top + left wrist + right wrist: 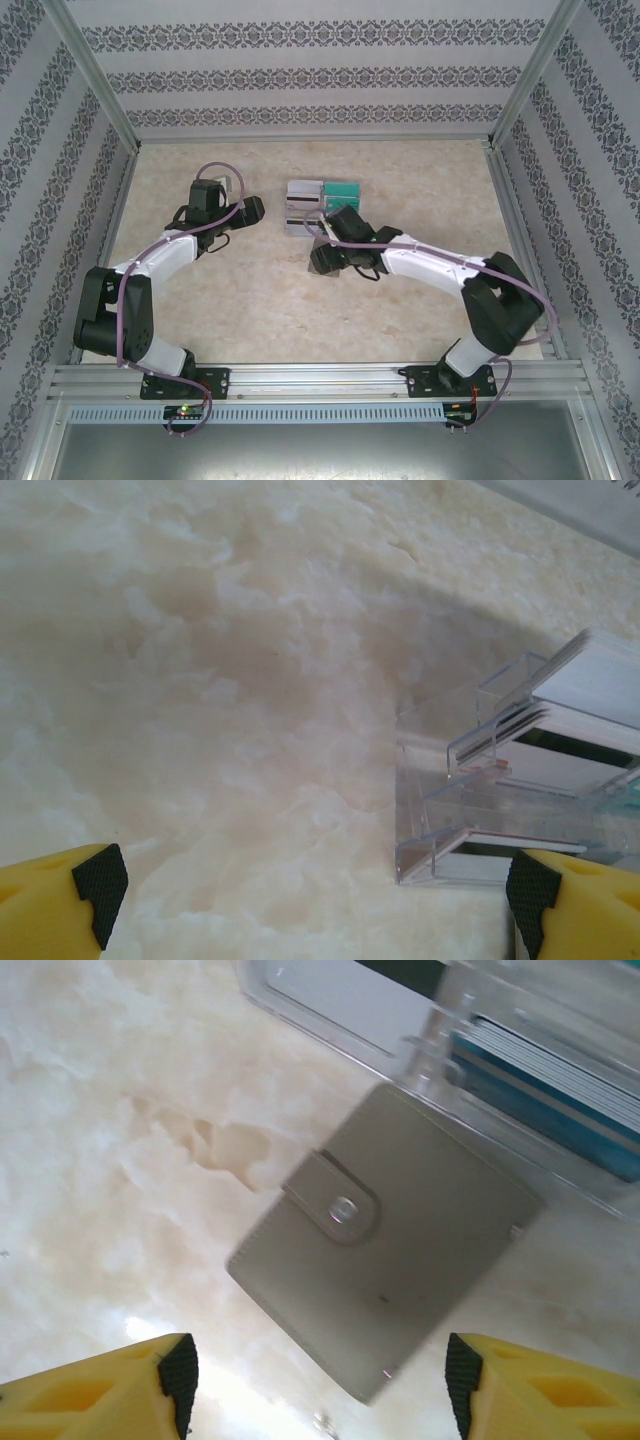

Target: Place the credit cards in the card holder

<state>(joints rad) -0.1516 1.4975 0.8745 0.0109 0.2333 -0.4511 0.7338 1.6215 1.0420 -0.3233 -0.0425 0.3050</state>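
While its yellow fingers [120, 1385] stand well apart, the right gripper [317, 1365] has hold of nothing. It hangs over the grey wallet [400, 1230], whose near corner lies between the two black pads [180, 1370] without touching either. The wallet lies flat on the marbled table [100, 1160]. It is closed, with its tab [335, 1200] and round snap on top, and it is turned at a slant to the clear tray [430, 1035] just beyond it. One corner of the wallet comes close to the tray wall; whether they touch I cannot tell. Inside the tray, a stack of teal cards [560, 1090] fills the compartment on the right of this wrist view. A white-grey card [340, 1005] with a dark stripe lies in the compartment on the left.

The left gripper [315, 885] is wide open too and empty, with bare table between its pads. Just beside the finger on the right of its view sits a corner of the tray. More white-grey cards [590, 685] with dark stripes are stacked in its stepped compartments.

Seen from above, both arms reach inward toward the middle of the table. The left gripper is just left of the tray, and the right arm's wrist is over the tray's near side.
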